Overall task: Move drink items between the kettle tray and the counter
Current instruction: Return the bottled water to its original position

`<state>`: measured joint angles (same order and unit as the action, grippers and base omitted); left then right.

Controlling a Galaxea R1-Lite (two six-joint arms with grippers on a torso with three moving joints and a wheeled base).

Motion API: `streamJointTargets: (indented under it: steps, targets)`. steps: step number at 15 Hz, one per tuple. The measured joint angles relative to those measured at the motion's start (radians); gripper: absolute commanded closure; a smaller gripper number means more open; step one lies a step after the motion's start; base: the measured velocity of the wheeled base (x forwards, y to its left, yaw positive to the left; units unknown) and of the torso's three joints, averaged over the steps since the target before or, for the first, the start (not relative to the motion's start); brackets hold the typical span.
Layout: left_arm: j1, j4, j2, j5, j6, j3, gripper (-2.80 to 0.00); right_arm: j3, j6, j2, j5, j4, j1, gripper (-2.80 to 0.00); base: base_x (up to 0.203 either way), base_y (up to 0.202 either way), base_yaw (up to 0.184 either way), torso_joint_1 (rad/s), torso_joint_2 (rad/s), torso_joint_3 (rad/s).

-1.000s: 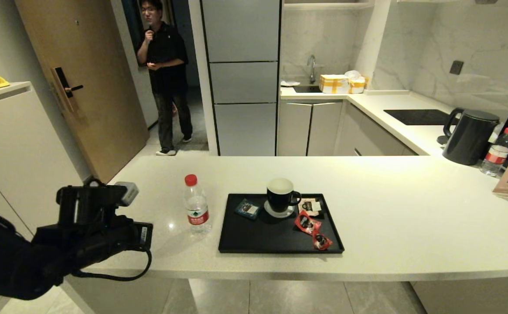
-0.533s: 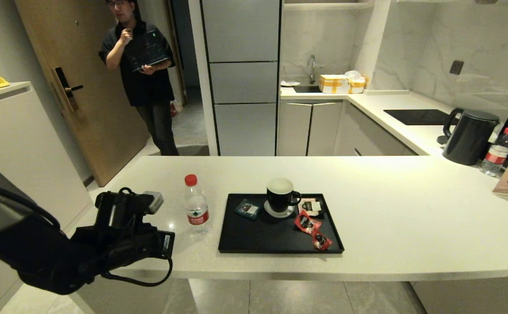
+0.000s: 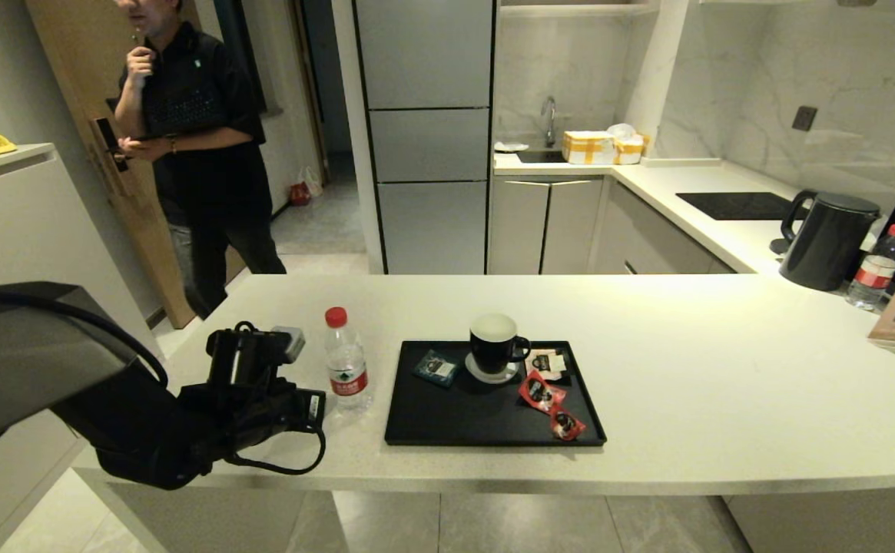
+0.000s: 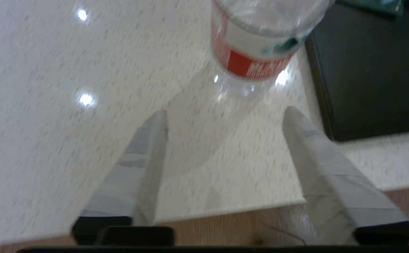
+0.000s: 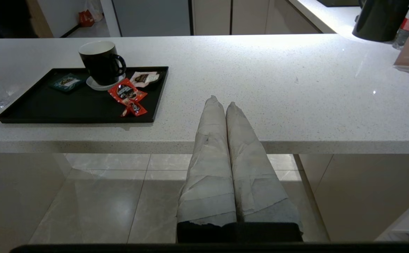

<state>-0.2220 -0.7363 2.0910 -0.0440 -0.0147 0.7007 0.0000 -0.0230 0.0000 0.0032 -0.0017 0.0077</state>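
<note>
Beside the tray [image 3: 485,430], the water bottle [image 3: 346,361] stands upright, cap up, before the wide-spread left gripper [image 4: 223,114].

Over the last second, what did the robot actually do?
Its left hand has travelled rightward along the counter's front edge toward the water bottle, fingers spread, now just short of it and not touching. Nothing was grabbed or released. The bottle, the black tray with its mug and red sachets, and the closed right hand stayed put.
</note>
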Motion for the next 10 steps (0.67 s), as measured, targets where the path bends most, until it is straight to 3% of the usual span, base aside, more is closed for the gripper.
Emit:
streamJointTargets:
  steps: [4,10]
  targets:
    - [-0.041,-0.122,0.069,-0.022,0.008,0.014,-2.80,0.000,0.000,0.000,0.000,0.000,-0.001,0.00,0.000,0.000,0.000,0.000,0.00,0.000]
    - [-0.098,-0.131,0.155,-0.133,0.013,0.116,-2.80,0.000,0.000,0.000,-0.001,0.000,0.000,0.00,0.000,0.000,0.000,0.000,0.00,0.000]
